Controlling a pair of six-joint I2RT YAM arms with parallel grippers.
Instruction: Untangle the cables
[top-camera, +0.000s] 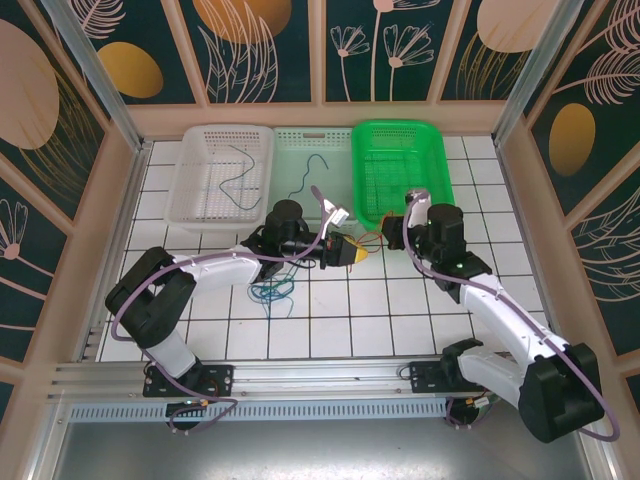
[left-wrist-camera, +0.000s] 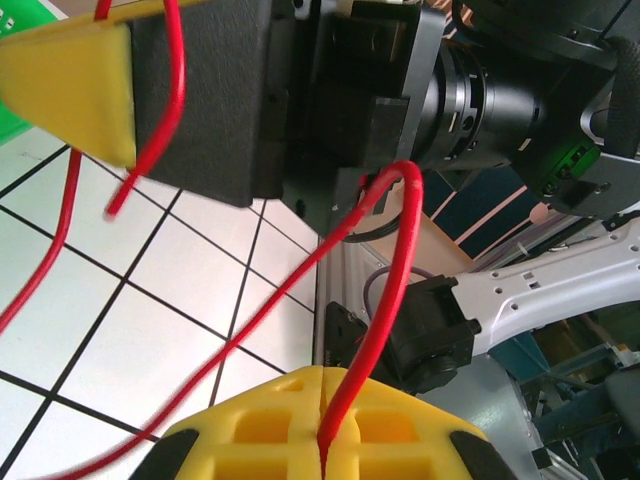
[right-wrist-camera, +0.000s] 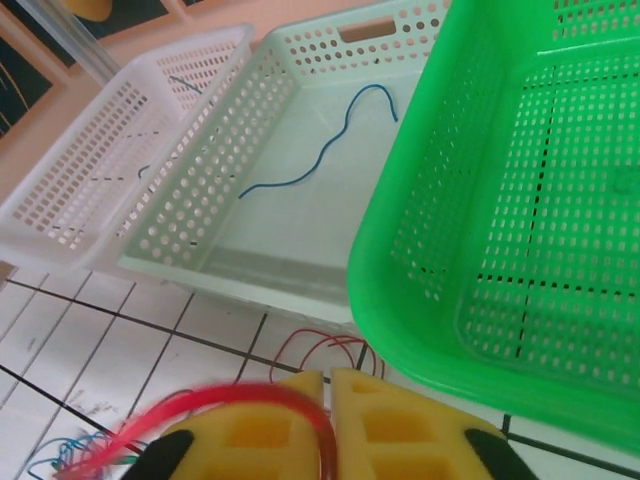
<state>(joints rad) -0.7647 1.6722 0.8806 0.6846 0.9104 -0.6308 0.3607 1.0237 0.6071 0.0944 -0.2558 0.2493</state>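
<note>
My left gripper (left-wrist-camera: 322, 440) (top-camera: 351, 252) is shut on a red cable (left-wrist-camera: 395, 270), which rises from between its yellow fingers and loops away. My right gripper (right-wrist-camera: 327, 430) is closing on the same red cable (right-wrist-camera: 230, 400), which arcs blurred over its left finger. A yellow fingertip (left-wrist-camera: 70, 90) of the right gripper sits close in front of the left one. Thin red wire loops (right-wrist-camera: 325, 348) lie on the tiles by the green basket. A tangle of blue and teal cables (top-camera: 272, 290) lies under the left arm.
Three baskets stand along the back wall. The white basket (top-camera: 205, 200) holds a dark cable (top-camera: 236, 175), the pale middle basket (right-wrist-camera: 300, 60) holds a blue cable (right-wrist-camera: 310, 150), and the green basket (top-camera: 435, 150) is bare. Frame walls enclose the tiled floor.
</note>
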